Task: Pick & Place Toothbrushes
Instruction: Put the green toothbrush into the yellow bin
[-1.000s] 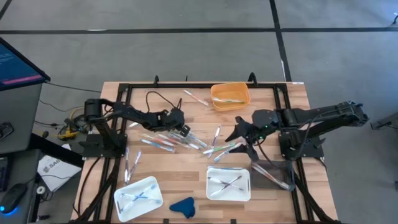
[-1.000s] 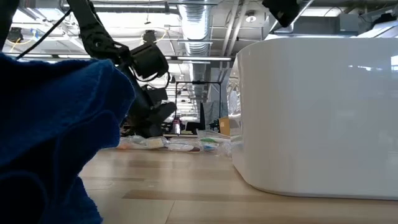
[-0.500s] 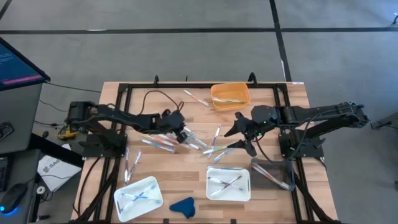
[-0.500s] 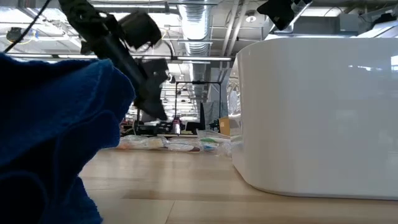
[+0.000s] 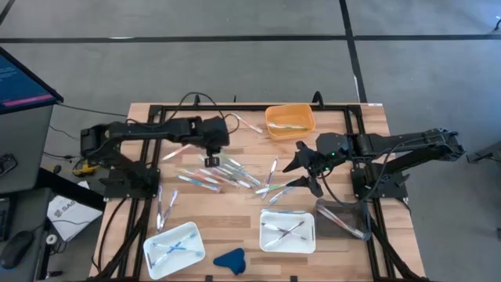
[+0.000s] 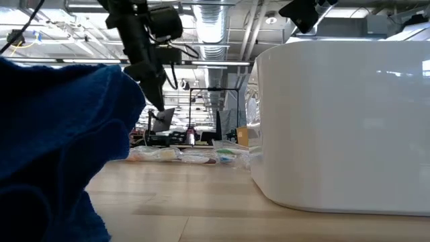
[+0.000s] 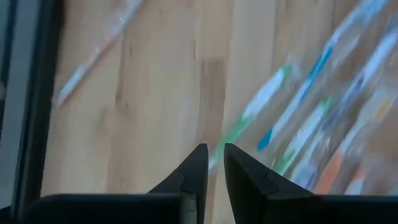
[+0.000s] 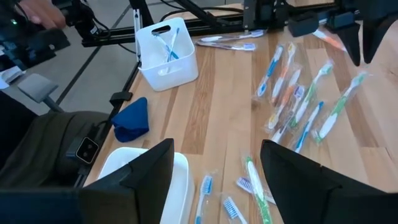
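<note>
- The toothbrushes (image 5: 215, 174) are thin, mostly white sticks in clear wrappers with blue, green and orange accents; the main scatter lies on the wooden table (image 5: 368, 141) at its middle, between the two arms
- From above, most of the scatter runs with its long axes slanting across the table, and a few near the middle stand closer to upright in that picture; one lone brush (image 5: 246, 124) lies apart, beside the orange bin (image 5: 290, 122), which holds another
- More brushes lie crossed in the two white trays, the left tray (image 5: 174, 248) and the right tray (image 5: 287, 231), at the near edge (a blue cloth lump (image 5: 230, 259) sits between them)
- The left gripper (image 5: 210, 159) hangs over the far edge of the scatter; its wrist view shows the fingers (image 7: 198, 168) nearly together with only a narrow slit between them, nothing held, and wrapped brushes (image 7: 292, 118) running slantwise on the wood below, blurred
- The right gripper (image 5: 300, 168) hovers by the scatter's other end, jaws spread wide and empty; its wrist view shows printing-free wrapper detail that the overhead lacks: blue, green and orange handles fanned out (image 8: 298, 99), and two blue brushes standing in a white tray (image 8: 166, 53)
- The low view is mostly blocked by the blue cloth (image 6: 60, 148) and a white tray wall (image 6: 342, 121); only a thin strip of wrapped brushes (image 6: 188, 155) shows between them
</note>
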